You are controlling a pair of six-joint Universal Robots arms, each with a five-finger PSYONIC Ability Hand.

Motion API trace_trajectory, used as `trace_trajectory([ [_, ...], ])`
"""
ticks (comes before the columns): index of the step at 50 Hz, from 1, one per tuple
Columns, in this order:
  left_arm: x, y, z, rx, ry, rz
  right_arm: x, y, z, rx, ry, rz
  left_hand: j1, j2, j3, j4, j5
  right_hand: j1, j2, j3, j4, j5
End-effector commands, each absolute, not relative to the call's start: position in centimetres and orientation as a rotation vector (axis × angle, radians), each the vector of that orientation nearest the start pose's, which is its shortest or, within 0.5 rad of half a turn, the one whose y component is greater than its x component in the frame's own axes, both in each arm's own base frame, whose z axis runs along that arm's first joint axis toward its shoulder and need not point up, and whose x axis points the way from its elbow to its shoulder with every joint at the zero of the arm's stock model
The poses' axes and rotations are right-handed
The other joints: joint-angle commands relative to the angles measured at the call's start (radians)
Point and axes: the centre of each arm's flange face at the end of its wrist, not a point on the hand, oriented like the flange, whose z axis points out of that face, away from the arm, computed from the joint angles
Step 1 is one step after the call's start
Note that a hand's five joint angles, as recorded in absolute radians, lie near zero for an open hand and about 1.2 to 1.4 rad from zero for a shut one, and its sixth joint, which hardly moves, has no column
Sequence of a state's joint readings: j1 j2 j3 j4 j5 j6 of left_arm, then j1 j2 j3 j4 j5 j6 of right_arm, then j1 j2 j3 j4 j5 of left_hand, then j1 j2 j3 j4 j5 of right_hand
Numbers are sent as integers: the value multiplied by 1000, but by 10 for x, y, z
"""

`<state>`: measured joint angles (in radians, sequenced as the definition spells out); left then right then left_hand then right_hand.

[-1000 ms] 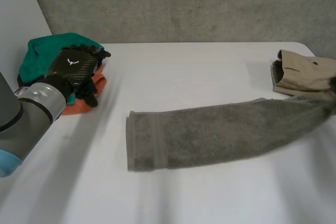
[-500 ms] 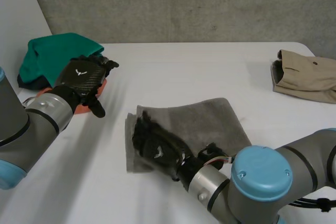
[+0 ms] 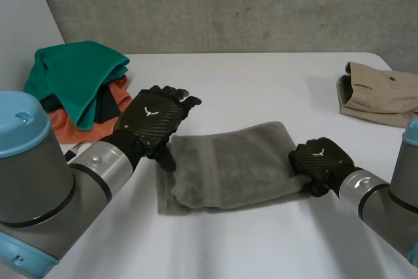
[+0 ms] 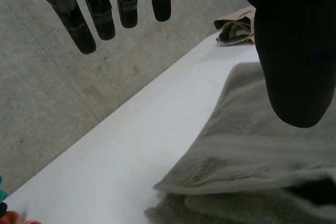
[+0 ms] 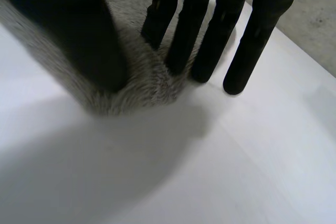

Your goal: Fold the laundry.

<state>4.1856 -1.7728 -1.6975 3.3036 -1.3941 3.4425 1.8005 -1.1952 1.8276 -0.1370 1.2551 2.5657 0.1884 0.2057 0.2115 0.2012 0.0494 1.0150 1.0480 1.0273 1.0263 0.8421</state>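
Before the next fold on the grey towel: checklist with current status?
1. Grey towel folded once, lying on the table: ok.
2. Open ends lined up: not ok, upper layer sits askew of the lower, by the left hand.
3. Left hand free: ok, fingers straight, holding nothing, over the towel's corner.
4. Right hand placed: ok, bent fingers closing around the folded end's near corner.
5. Green and orange pile, tan garment apart from the towel: ok.
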Motion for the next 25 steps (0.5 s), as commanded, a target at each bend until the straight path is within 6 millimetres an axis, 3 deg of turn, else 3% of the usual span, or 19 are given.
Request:
trace_trajectory([
  [1, -276, -219, 231, 1123, 2306, -2191, 253, -260, 165, -1287, 2089, -1939, -14, -31, -37, -27, -49, 381, 348, 369, 370, 380],
  [5, -260, -229, 241, 1029, 2277, -2209, 293, -229, 203, -1318, 1798, -2118, -14, -31, -37, -27, -49, 381, 348, 369, 370, 380],
  [6, -257, -230, 242, 1015, 2274, -2210, 309, -210, 209, -1354, 1688, -2107, -14, -31, -37, -27, -49, 381, 348, 369, 370, 380],
  [9, -247, -235, 246, 958, 2270, -2217, 334, -183, 199, -1425, 1560, -2023, -14, -31, -37, -27, -49, 381, 348, 369, 370, 380],
  [11, -244, -235, 246, 939, 2274, -2215, 357, -157, 182, -1505, 1463, -1909, -14, -31, -37, -27, -49, 381, 348, 369, 370, 380],
  [14, -238, -238, 244, 905, 2287, -2196, 372, -140, 157, -1577, 1449, -1780, -14, -31, -37, -27, -49, 381, 348, 369, 370, 380],
  [15, -238, -238, 242, 901, 2295, -2191, 375, -138, 152, -1586, 1456, -1752, -14, -31, -37, -27, -49, 381, 348, 369, 370, 380],
  [18, -239, -238, 241, 884, 2312, -2191, 382, -137, 142, -1610, 1509, -1654, -14, -31, -37, -27, -49, 15, -18, 3, 4, 13],
  [20, -240, -239, 240, 878, 2324, -2191, 382, -145, 150, -1537, 1573, -1623, -14, -31, -37, -27, -49, -784, -817, -796, -795, -786],
  [24, -248, -239, 242, 868, 2345, -2218, 373, -177, 175, -1253, 1650, -1676, -14, -31, -37, -27, -49, -840, -873, -853, -852, -842],
  [25, -253, -239, 244, 867, 2345, -2239, 365, -191, 193, -1123, 1664, -1720, -14, -31, -37, -27, -49, -840, -873, -853, -852, -842],
])
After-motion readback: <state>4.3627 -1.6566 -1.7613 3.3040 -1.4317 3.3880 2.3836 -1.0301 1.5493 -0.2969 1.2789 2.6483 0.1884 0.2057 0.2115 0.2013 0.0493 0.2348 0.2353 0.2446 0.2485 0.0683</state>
